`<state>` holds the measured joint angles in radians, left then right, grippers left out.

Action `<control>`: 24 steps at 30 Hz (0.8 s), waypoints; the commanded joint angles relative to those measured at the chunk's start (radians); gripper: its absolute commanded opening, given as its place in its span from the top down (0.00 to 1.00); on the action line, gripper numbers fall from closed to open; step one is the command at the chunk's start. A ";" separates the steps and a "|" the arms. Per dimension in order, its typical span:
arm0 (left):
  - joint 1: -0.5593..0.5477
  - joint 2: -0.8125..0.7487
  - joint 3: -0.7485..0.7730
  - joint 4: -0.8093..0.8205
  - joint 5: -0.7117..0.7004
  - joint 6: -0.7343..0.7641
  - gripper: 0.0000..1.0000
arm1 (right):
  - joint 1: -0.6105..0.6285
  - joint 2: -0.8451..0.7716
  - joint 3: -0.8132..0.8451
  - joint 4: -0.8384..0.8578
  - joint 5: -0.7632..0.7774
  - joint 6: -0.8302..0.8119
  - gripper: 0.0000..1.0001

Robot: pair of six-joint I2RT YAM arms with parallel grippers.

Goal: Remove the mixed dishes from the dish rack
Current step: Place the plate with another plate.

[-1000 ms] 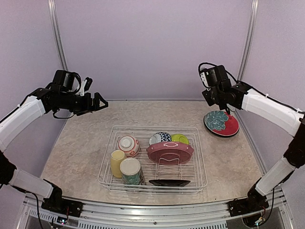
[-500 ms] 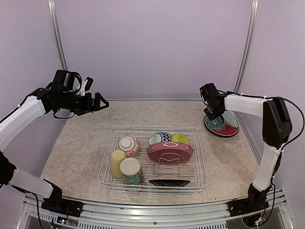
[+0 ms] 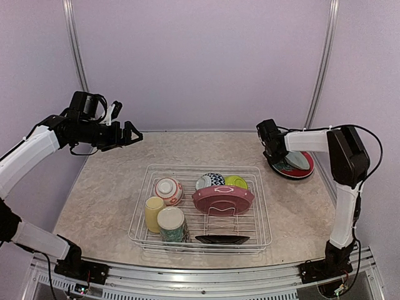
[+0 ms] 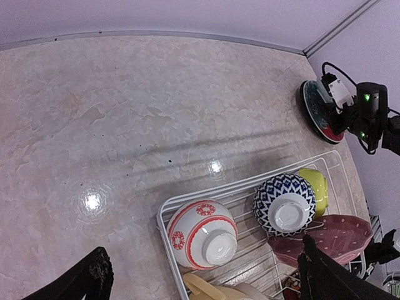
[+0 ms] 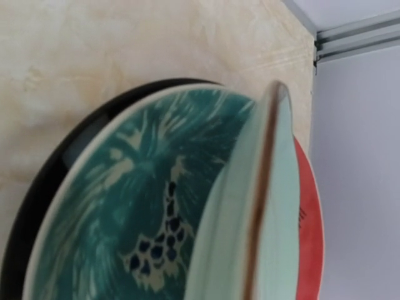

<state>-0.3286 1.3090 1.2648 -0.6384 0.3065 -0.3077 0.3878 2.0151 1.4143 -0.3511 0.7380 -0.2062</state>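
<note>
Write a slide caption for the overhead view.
Right gripper holds a pale plate over the plate stack; left gripper hangs open beyond the loaded dish rack.

**Inspector:** What is the left wrist view losing?

**Assistant:** Its bottom edge is cropping the pale yellow mug and both fingers of the left gripper. One finger is covering part of the maroon plate. The black-and-white bowl is hiding half the lime-green bowl.

**Inspector:** And the right wrist view?

**Assistant:** The grey-white plate is showing edge-on and blurred, masking part of the teal plate. The fingertips of the right gripper are falling outside that frame.
</note>
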 commanded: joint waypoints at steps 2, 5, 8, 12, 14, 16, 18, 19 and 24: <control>-0.006 -0.005 0.025 -0.013 -0.004 0.005 0.01 | -0.017 0.048 0.040 0.023 -0.032 0.020 0.75; -0.005 -0.008 0.024 -0.014 -0.006 0.005 0.01 | -0.016 0.027 0.029 -0.003 -0.079 0.040 0.55; -0.005 -0.010 0.023 -0.010 0.000 0.003 0.01 | -0.017 -0.014 0.011 -0.019 -0.121 0.051 0.34; -0.004 -0.012 0.019 -0.004 0.003 0.001 0.01 | -0.017 -0.087 0.018 -0.072 -0.188 0.086 0.18; -0.005 -0.008 0.021 -0.004 0.004 0.001 0.01 | -0.017 -0.130 0.023 -0.100 -0.232 0.101 0.11; -0.005 -0.008 0.022 -0.005 0.002 0.002 0.01 | -0.017 -0.173 0.020 -0.123 -0.263 0.113 0.06; -0.001 -0.009 0.025 -0.008 -0.003 0.005 0.01 | -0.017 -0.218 0.017 -0.155 -0.288 0.135 0.05; 0.004 -0.015 0.024 -0.006 -0.006 0.004 0.01 | -0.017 -0.245 0.013 -0.167 -0.306 0.145 0.05; 0.045 -0.032 0.042 0.024 0.012 -0.009 0.01 | -0.017 -0.420 -0.064 -0.186 -0.501 0.181 0.02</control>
<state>-0.3130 1.3045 1.2652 -0.6365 0.3107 -0.3088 0.3759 1.7241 1.4078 -0.4805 0.4244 -0.0765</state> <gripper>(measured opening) 0.990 0.976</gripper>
